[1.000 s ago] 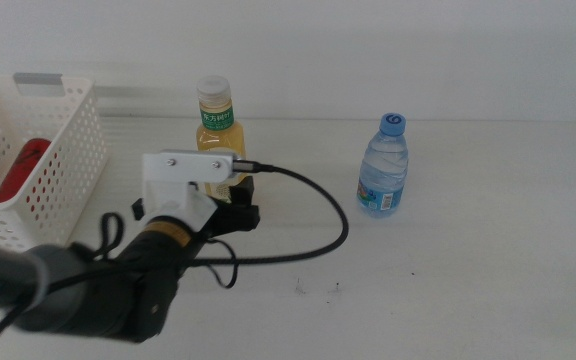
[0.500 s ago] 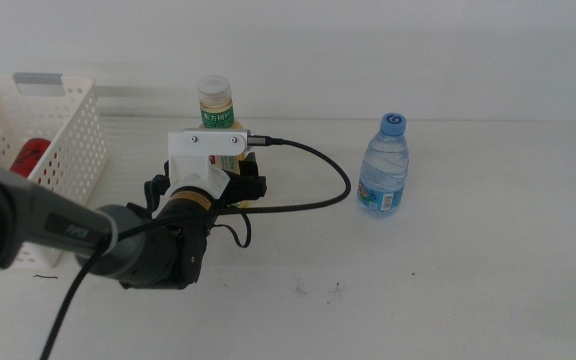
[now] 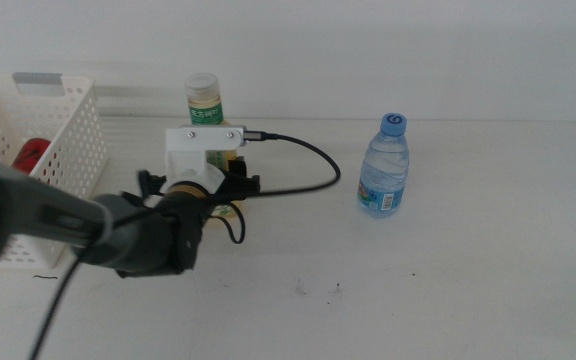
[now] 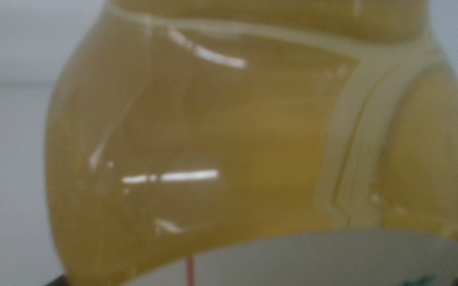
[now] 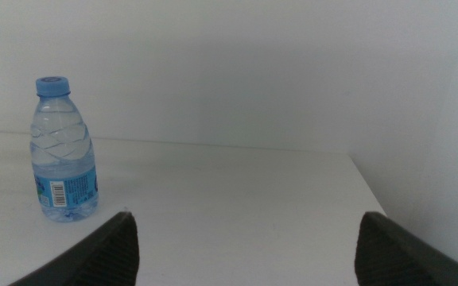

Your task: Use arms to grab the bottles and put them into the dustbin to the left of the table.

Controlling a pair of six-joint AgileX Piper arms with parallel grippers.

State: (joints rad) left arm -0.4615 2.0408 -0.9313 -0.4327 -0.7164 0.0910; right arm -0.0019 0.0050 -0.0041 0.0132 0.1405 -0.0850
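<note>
Left gripper at tall yellow tea bottle, jaws closed on it; risk of tipping or slipping.

I can't read any text: the tea bottle label and water bottle label (barcode visible) are too small.
</note>
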